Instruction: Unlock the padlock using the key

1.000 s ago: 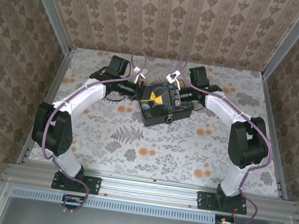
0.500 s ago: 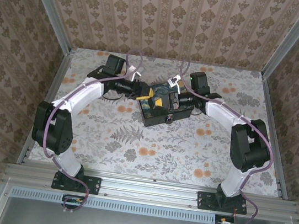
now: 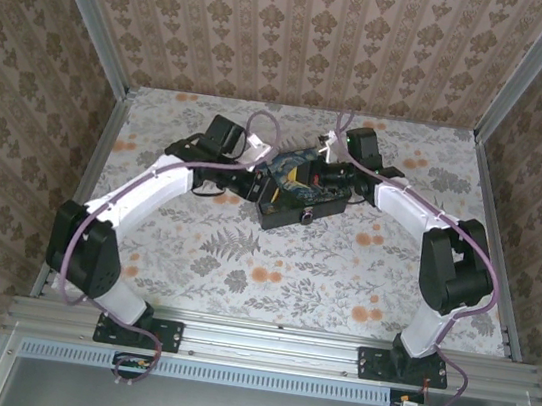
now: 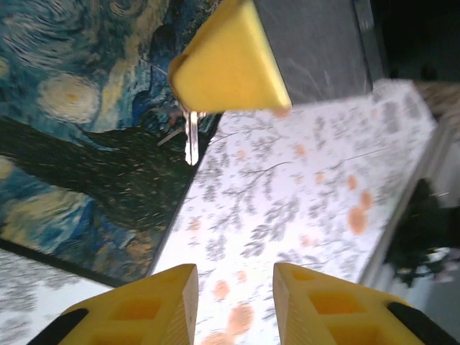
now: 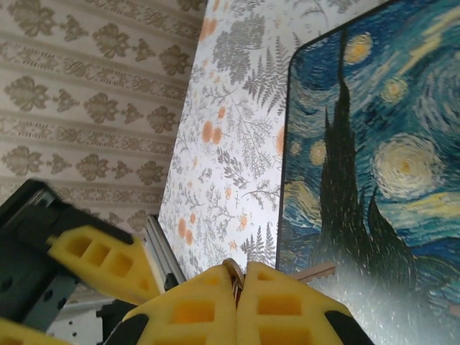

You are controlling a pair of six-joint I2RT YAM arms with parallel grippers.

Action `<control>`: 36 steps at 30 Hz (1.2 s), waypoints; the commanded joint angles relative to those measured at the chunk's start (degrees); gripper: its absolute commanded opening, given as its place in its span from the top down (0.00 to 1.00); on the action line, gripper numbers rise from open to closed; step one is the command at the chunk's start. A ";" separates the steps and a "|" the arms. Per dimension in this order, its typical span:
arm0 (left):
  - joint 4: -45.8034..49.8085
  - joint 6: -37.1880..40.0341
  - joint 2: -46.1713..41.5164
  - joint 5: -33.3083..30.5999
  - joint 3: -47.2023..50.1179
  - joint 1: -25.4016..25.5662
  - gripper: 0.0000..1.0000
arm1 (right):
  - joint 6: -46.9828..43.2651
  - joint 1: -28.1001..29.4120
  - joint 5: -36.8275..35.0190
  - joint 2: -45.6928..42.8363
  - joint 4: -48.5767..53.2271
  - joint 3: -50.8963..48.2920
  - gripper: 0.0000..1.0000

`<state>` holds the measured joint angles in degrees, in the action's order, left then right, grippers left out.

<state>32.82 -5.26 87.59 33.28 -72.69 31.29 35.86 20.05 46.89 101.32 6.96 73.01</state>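
Observation:
My right gripper (image 5: 241, 287) is shut on the key (image 5: 316, 272), a thin metal sliver whose blade sticks out to the right over the Starry Night lid (image 5: 381, 165). In the left wrist view one right fingertip (image 4: 230, 61) shows at the top with the key (image 4: 192, 136) hanging below it. My left gripper (image 4: 236, 302) stands open with only the flowered table between its fingers. From above, both grippers meet over the black box (image 3: 297, 199), left gripper (image 3: 263, 177) beside right gripper (image 3: 300, 176). The tiny padlock (image 3: 306, 216) hangs on the box's front wall.
The flowered tabletop (image 3: 243, 260) is ringed by patterned walls and metal corner posts (image 3: 95, 128). Purple cables (image 3: 262, 121) loop over both wrists. Open table lies in front of the box and to its right.
My left gripper has opened and let go of the key, and its wrist has swung in toward the box. The right gripper stays shut on the key.

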 commanded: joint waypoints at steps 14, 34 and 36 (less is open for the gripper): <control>-16.05 27.23 -5.42 -29.34 8.44 11.25 0.54 | 16.61 0.99 -3.53 -0.58 10.15 4.95 0.97; -23.48 29.86 -0.73 -33.26 9.13 12.39 0.57 | 21.14 2.35 1.23 -0.47 7.80 4.99 0.98; -23.42 30.10 -0.40 -33.65 9.15 12.35 0.61 | 21.22 2.49 1.43 -0.67 7.73 5.07 0.97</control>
<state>10.50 23.79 86.32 0.49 -63.77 43.16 55.75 22.09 45.91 101.30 16.05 76.53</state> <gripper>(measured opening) 0.401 0.041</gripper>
